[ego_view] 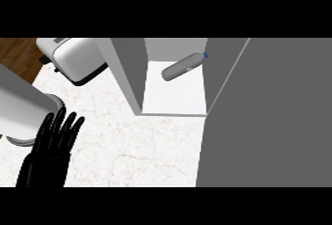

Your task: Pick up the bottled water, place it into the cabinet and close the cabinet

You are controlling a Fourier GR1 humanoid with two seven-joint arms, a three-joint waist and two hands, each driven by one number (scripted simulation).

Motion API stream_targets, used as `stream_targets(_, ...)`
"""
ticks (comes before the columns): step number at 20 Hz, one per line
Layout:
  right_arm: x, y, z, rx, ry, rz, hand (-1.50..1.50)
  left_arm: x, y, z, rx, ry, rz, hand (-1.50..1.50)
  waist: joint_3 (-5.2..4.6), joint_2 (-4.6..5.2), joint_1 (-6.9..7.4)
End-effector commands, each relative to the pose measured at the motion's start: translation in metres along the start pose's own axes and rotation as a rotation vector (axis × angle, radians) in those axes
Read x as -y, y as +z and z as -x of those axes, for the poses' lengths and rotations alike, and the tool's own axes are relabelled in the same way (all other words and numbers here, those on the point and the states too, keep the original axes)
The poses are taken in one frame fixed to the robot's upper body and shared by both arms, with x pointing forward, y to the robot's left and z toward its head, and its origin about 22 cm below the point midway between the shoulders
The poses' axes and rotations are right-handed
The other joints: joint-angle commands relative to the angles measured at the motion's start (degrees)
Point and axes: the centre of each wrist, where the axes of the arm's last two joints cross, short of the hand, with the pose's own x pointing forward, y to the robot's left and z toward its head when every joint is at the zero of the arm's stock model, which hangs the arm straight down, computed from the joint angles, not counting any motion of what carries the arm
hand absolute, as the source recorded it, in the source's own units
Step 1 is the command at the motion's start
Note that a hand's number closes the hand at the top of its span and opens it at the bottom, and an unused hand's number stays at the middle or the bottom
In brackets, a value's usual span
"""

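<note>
Left hand (55, 140) is down at the lower left, fingers straight and spread, holding nothing, just parked over the marble surface (142, 149). Right beside it on the left there's a tall grey canister (23, 110), and further up a white toaster (77, 59). Neither one matters for this.

Moving right you hit the cabinet (126, 74), standing open. The water bottle (183, 67) is already inside, lying on its side toward the back of the white shelf (175, 94), cap end pointing up-right. So the placing looks done to me, and the only job left is shutting the thing.

The big grey door (272, 114) fills the whole right side. The right hand isn't in view at all, so no idea what it's doing.

How I'd go about it: push flat on the door's outer face near the free edge, not near the hinge, and swing it round in one smooth arc. The bottle sits well back from the front lip, so it shouldn't get clipped, but being on its side it could roll, so no slamming. Keep the left hand where it is, clear of the swing.
</note>
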Motion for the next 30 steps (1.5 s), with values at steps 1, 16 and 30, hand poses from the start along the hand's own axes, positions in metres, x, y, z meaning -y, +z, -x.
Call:
stream_targets(1,-0.008,-0.016,-0.043,-0.018,0.217,-0.185,1.50,-0.019,0.012,-0.011,-0.011,-0.007,-0.018,-1.50,-0.29,-0.16,0.73)
stream_targets(16,-0.024,-0.040,-0.018,0.101,-0.048,-0.143,1.50,-0.043,0.030,-0.049,-0.016,0.017,0.073,-1.50,-0.30,1.92,6.92)
stream_targets(30,-0.002,-0.049,-0.013,0.003,0.124,-0.243,1.50,-0.057,0.018,-0.066,-0.020,0.007,0.153,-1.50,-0.92,3.40,11.55)
